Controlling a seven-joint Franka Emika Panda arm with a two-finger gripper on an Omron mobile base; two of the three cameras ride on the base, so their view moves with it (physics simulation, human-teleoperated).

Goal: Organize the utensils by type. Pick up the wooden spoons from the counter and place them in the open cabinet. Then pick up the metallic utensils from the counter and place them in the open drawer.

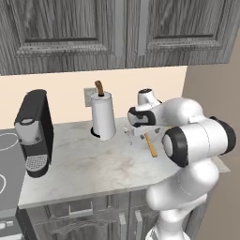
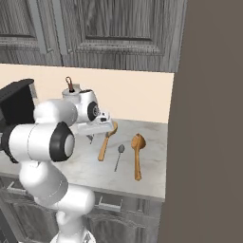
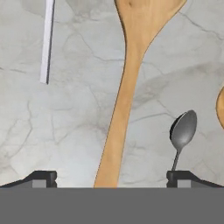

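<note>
My gripper (image 3: 111, 179) is open and hovers low over the counter (image 1: 84, 164), its fingertips (image 3: 41, 177) straddling the handle of one wooden spoon (image 3: 127, 87). That spoon (image 2: 107, 140) lies flat, and nothing is held. A small silver spoon (image 3: 183, 129) lies just right of it, in line with the right fingertip. The second wooden spoon (image 2: 137, 154) rests further right. A slim silver piece (image 3: 47, 39) lies to the left. Dark grey wall cabinets (image 1: 70, 28) hang above with the doors in view shut. A drawer front (image 2: 109, 201) sits under the counter edge; I cannot tell if it is open.
A black coffee machine (image 1: 33, 131) stands at the counter's left, with a stove top (image 1: 7, 154) beyond it. A paper towel roll (image 1: 103, 117) stands by the back wall, just behind the hand. A tall brown-grey panel (image 2: 209, 118) closes off the right side.
</note>
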